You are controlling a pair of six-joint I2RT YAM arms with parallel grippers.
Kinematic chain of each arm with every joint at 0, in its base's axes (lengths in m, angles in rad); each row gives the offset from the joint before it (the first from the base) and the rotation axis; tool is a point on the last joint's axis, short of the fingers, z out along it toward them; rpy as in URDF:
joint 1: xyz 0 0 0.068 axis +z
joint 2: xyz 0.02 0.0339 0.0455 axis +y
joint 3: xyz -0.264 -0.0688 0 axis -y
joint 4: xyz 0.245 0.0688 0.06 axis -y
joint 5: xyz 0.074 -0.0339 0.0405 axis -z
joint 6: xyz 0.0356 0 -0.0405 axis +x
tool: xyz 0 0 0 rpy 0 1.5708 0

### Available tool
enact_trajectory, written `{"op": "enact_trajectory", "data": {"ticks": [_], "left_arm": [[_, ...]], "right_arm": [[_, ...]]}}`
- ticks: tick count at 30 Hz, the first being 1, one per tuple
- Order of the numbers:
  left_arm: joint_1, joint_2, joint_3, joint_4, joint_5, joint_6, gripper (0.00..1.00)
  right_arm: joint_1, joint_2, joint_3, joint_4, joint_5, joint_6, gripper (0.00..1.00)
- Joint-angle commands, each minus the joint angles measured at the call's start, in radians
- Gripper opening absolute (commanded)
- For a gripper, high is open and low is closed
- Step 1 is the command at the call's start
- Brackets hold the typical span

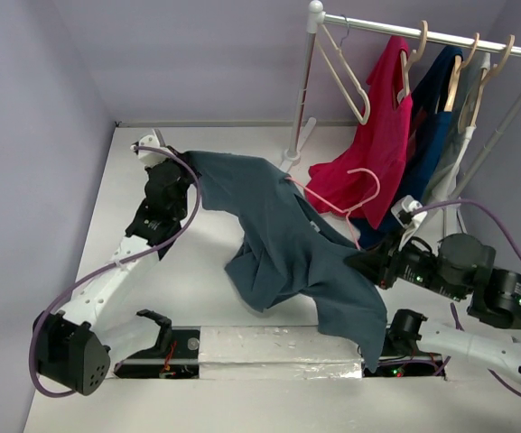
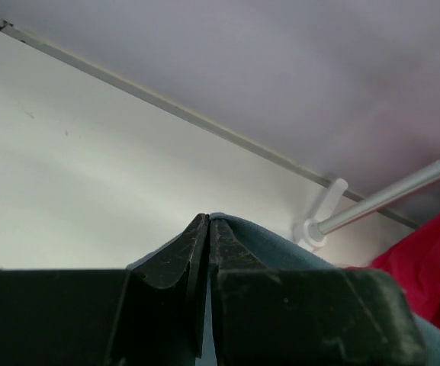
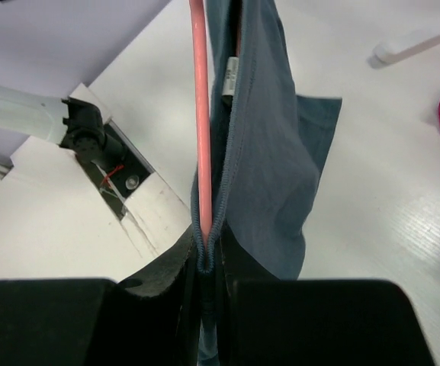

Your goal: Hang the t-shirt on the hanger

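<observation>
Two arms, one t-shirt point(image 1: 287, 244) strung between them.

Top view: left gripper point(image 1: 184, 162) at ten o'clock, right gripper point(image 1: 358, 262) at four o'clock. The cloth's long axis runs from one to the other, sagging in the middle. The hanger point(image 1: 361, 191) lies at the right gripper's twelve o'clock, so your right arm is nearer.

Left wrist view: left gripper point(image 2: 208, 223) closed on a fold of t-shirt point(image 2: 269, 245).

Right wrist view: right gripper point(image 3: 207, 255) clamped on the t-shirt point(image 3: 269, 152) at its collar rib. The hanger point(image 3: 198, 91) runs toward twelve o'clock, touching the cloth.
</observation>
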Motion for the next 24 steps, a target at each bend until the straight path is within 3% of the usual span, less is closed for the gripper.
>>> {"op": "enact_trajectory", "data": {"ticks": [1, 4, 5, 6, 9, 14, 18, 21, 24], "left_arm": [[0.006, -0.037, -0.013, 0.027, 0.033, -0.013, 0.0], [0.006, -0.069, -0.03, 0.053, 0.076, -0.026, 0.0], [0.006, -0.097, -0.039, 0.074, 0.114, -0.023, 0.05], [0.006, -0.111, -0.047, 0.1, 0.133, -0.022, 0.28], [0.006, -0.158, -0.036, 0.092, 0.185, -0.039, 0.51], [-0.016, -0.252, -0.005, 0.093, 0.284, -0.063, 0.54], [-0.054, -0.3, -0.016, 0.111, 0.424, -0.1, 0.53], [-0.158, -0.266, 0.004, 0.087, 0.44, -0.071, 0.53], [-0.296, -0.241, 0.079, 0.068, 0.423, -0.028, 0.53]], "right_arm": [[-0.001, 0.027, 0.136, 0.044, 0.022, -0.054, 0.0], [-0.001, 0.052, 0.186, 0.06, -0.015, -0.07, 0.0], [-0.001, 0.053, 0.186, 0.067, -0.021, -0.07, 0.0], [-0.001, 0.056, 0.182, 0.068, -0.021, -0.071, 0.0], [-0.001, 0.087, 0.232, 0.019, 0.023, -0.099, 0.0], [-0.001, 0.092, 0.389, 0.001, 0.039, -0.134, 0.0], [-0.001, 0.11, 0.158, 0.063, 0.062, -0.087, 0.0], [-0.001, 0.17, 0.12, 0.071, 0.116, -0.091, 0.0], [-0.001, 0.135, 0.242, 0.146, 0.11, -0.143, 0.0]]}}
